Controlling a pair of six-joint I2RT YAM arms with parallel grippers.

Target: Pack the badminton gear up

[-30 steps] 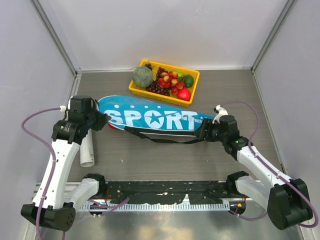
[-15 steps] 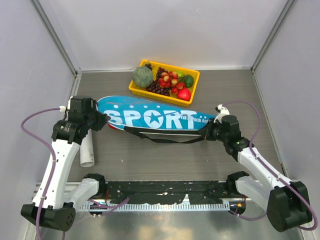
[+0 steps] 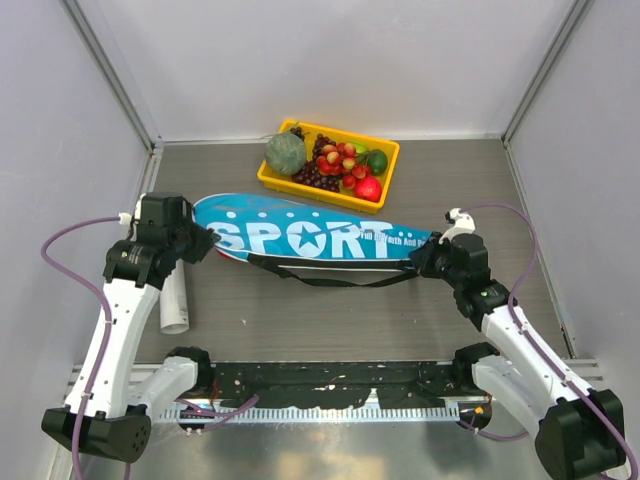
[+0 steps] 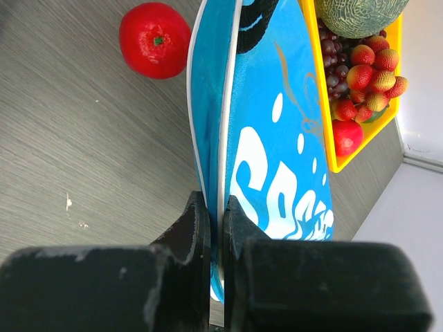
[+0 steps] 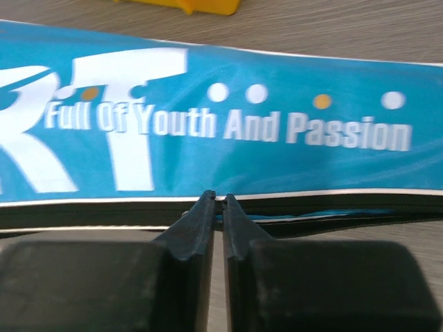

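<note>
The big blue "SPORT" bag (image 3: 310, 238) lies across the middle of the table. My left gripper (image 3: 206, 240) is shut on the rim of its wide left end, and the left wrist view shows the edge (image 4: 214, 138) pinched between the jaws (image 4: 216, 202). My right gripper (image 3: 422, 262) is at the narrow right end. There its tips (image 5: 217, 197) are closed on the black zipper line (image 5: 311, 207), on the pull as far as I can tell. The white tube (image 3: 175, 300) lies by the left arm. Rackets and shuttlecocks are out of view.
The yellow tray of fruit (image 3: 385, 190) stands just behind the bag. The small red toy tomato (image 4: 154, 39) lies by the bag's left end on its near side. The bag's black strap (image 3: 330, 280) loops onto the table in front. Walls close in on three sides.
My right gripper has slid to the right along the bag's near edge towards its narrow tip. The left gripper and the bag have stayed put.
</note>
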